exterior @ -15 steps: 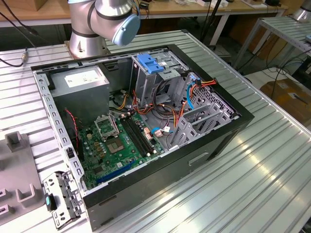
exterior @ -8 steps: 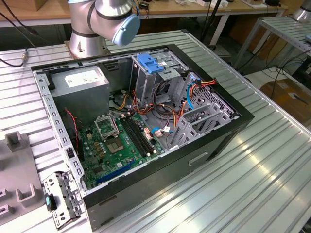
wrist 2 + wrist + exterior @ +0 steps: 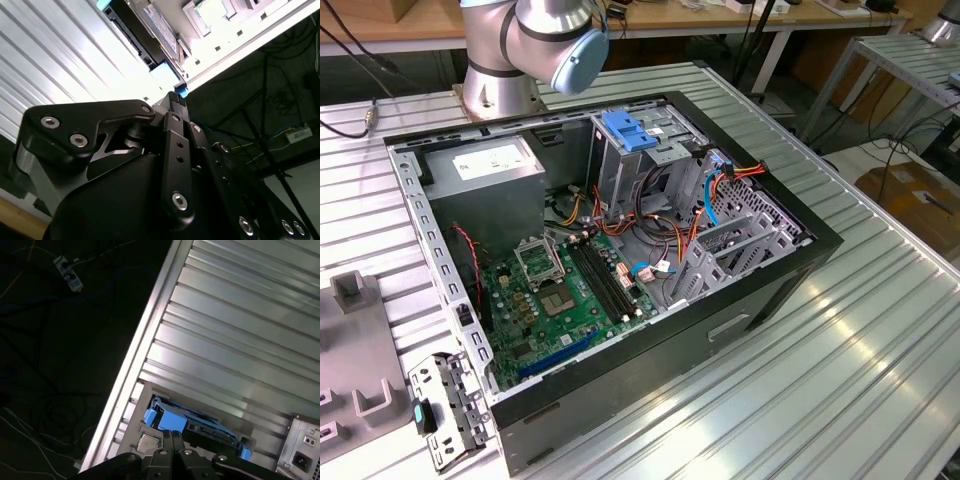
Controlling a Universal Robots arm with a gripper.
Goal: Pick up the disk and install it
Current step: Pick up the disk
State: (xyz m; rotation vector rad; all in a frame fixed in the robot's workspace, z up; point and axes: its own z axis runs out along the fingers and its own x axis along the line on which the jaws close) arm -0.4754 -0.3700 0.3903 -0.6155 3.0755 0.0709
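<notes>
Lying near the edge of the ribbed table point(image 3: 240, 315), the disk point(image 3: 200, 422) faces the closed end effector point(image 3: 173, 435).

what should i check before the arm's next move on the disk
1. Disk found: ok, the disk sits near the edge of the table, blue rails showing in both wrist views.
2. Gripper at the disk: not yet, the gripper is well above it.
3. Hold on the disk: not yet, the gripper is closed and empty.
4. Case open: ok, the computer case lies open in the exterior view.
5. Way to the drive cage: cannot tell, cables run close beside it.
</notes>
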